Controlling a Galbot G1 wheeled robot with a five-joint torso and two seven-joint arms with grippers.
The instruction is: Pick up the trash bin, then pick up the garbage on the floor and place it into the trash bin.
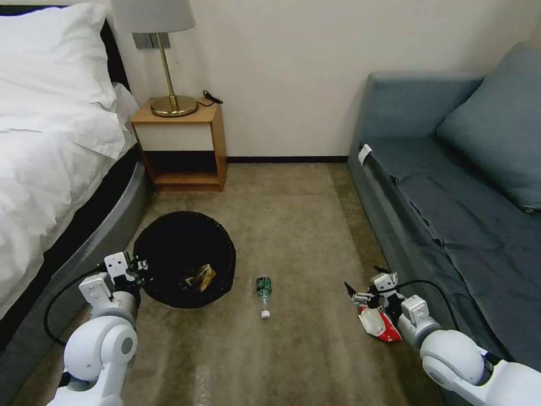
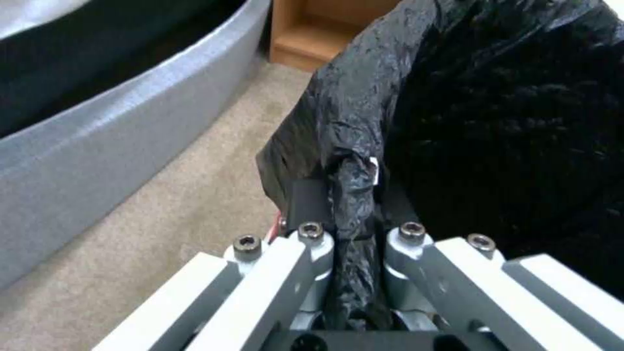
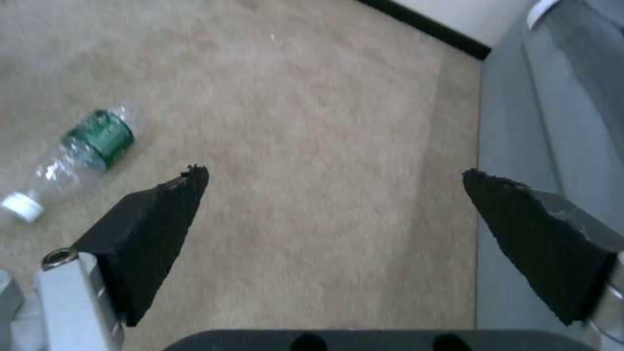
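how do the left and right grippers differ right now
The left gripper is shut on the trash bin, pinching its black bag rim; the right gripper is open and holds nothing. The left sits beside the bed, the right by the sofa, above carpet. Both are well above the floor.

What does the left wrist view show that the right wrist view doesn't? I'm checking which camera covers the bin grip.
Left wrist view alone: the left hand shut on the bag-lined rim of the trash bin, with the bed base and the wooden nightstand behind. Right wrist view alone: the right hand open above the floor, the bottle lying on its side, and the sofa edge. Both share the beige carpet.
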